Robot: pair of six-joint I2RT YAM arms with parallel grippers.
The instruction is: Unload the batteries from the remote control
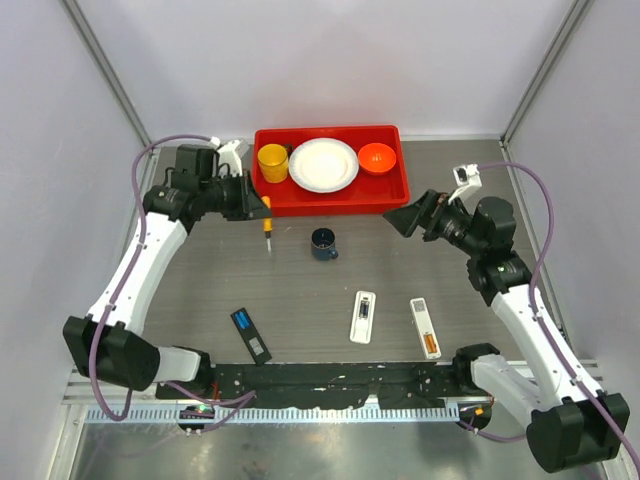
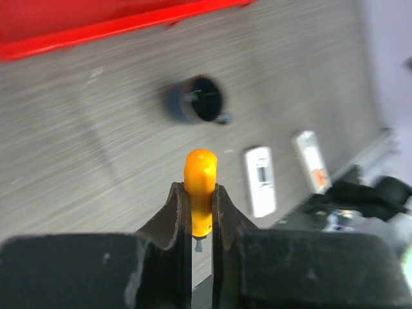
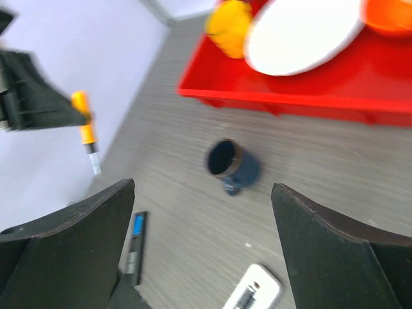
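A white remote (image 1: 363, 316) lies face down at front centre with its compartment open, and dark batteries (image 1: 364, 313) show inside. It also shows in the left wrist view (image 2: 260, 180) and the right wrist view (image 3: 254, 293). A black remote (image 1: 251, 334) at front left shows a bright blue patch (image 3: 138, 225) that may be a battery. My left gripper (image 1: 262, 208) (image 2: 198, 193) is shut on an orange-handled screwdriver (image 1: 267, 231) (image 2: 201, 183), held above the table near the tray. My right gripper (image 1: 405, 220) (image 3: 203, 212) is wide open and empty, right of the mug.
A red tray (image 1: 392, 190) at the back holds a yellow cup (image 1: 272, 162), a white plate (image 1: 323, 164) and an orange bowl (image 1: 377, 157). A dark blue mug (image 1: 324, 243) stands mid-table. A white strip with an orange mark (image 1: 425, 327) lies right of the white remote.
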